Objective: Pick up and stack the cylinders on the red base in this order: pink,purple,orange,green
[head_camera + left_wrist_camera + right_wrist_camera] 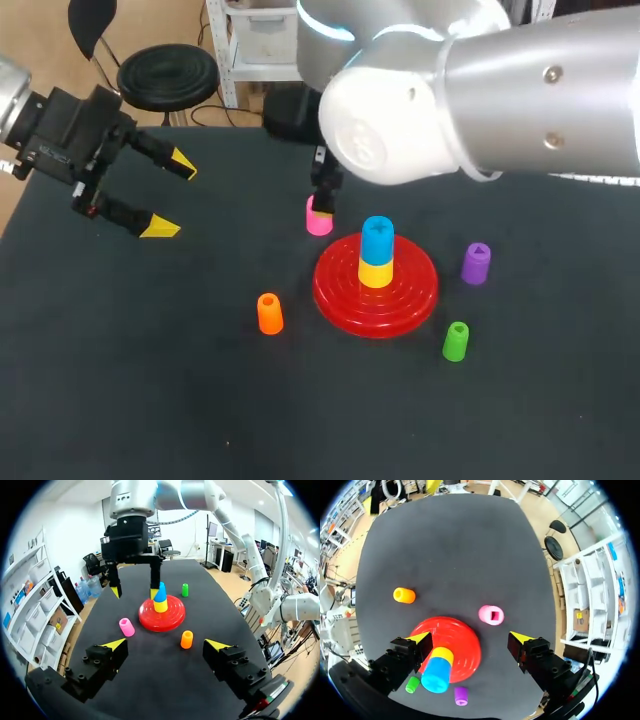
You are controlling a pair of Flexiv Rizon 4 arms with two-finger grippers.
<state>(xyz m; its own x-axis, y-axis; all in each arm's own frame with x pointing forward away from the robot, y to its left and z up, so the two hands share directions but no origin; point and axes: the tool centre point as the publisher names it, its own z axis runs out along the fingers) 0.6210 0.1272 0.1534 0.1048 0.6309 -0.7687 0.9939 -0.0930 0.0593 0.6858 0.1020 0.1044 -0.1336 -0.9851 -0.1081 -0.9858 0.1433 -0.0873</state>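
Green cylinder (455, 341) and orange cylinder (270, 313) stand nearest, purple cylinder (476, 263) beside the red base (410, 295), pink cylinder (318, 223) just behind it. Above them hangs the right gripper (470, 638), spread wide, empty; the left gripper (172, 196), likewise wide and empty, is well aside.

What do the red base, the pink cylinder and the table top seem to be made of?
The red base looks like glossy plastic: light glints on its ridged rings. The pink cylinder seems smooth plastic, evenly coloured, less shiny. The table top looks like dark matte cloth or mat; I cannot tell which.
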